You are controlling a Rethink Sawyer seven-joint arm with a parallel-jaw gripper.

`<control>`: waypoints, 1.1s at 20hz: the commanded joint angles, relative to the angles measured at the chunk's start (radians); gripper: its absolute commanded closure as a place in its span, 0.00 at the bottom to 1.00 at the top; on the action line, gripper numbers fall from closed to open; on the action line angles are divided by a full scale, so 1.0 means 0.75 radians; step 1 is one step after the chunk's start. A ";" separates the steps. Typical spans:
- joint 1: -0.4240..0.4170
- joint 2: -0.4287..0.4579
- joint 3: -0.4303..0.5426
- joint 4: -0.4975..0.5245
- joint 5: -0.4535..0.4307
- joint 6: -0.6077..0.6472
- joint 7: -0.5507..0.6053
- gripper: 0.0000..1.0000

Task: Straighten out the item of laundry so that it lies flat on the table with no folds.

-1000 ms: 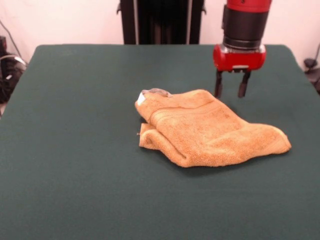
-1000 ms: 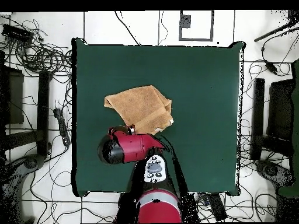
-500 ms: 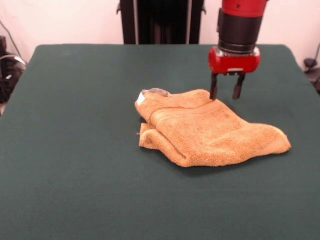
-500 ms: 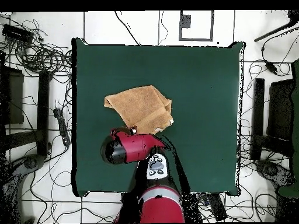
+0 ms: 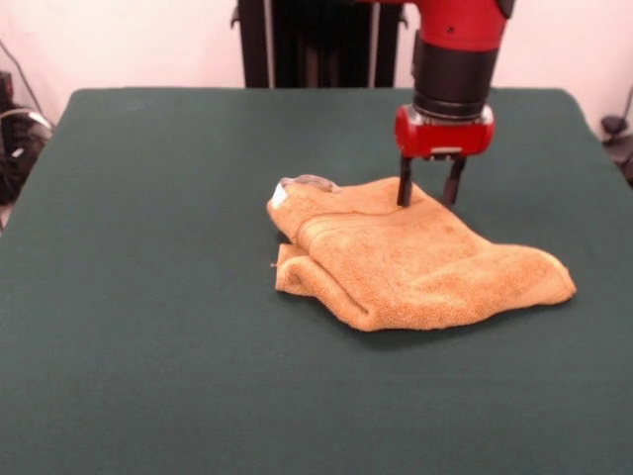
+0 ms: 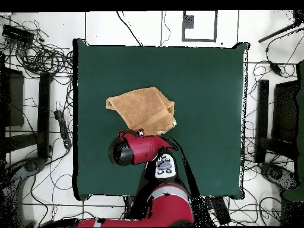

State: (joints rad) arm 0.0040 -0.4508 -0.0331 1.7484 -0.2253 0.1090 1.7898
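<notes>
Front view: the folded orange-tan terry towel (image 5: 415,259) lies rumpled right of centre on the dark green cloth-covered table (image 5: 148,327), a small white tag (image 5: 279,196) at its left corner. Above its upper edge, the red-and-black gripper (image 5: 427,194) holds its two dark fingers (image 5: 404,186) parted, gripping nothing.

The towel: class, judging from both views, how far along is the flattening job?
Done: nothing; the towel lies folded over itself on the table. In hand: the gripper, jaws open, stands at the towel's far edge, gripping nothing yet. Left: grasp, unfold, smooth flat.
</notes>
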 commanded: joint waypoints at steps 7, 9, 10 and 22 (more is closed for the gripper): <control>-0.018 0.159 0.090 -0.122 -0.074 -0.105 0.122 0.00; -0.022 0.193 0.091 -0.133 -0.083 -0.135 0.128 0.00; -0.024 0.207 0.092 -0.138 -0.086 -0.148 0.130 0.00; -0.026 0.259 0.090 -0.160 -0.113 -0.202 0.144 0.00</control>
State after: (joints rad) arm 0.0045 -0.4223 -0.0314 1.7209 -0.2915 0.0582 1.7898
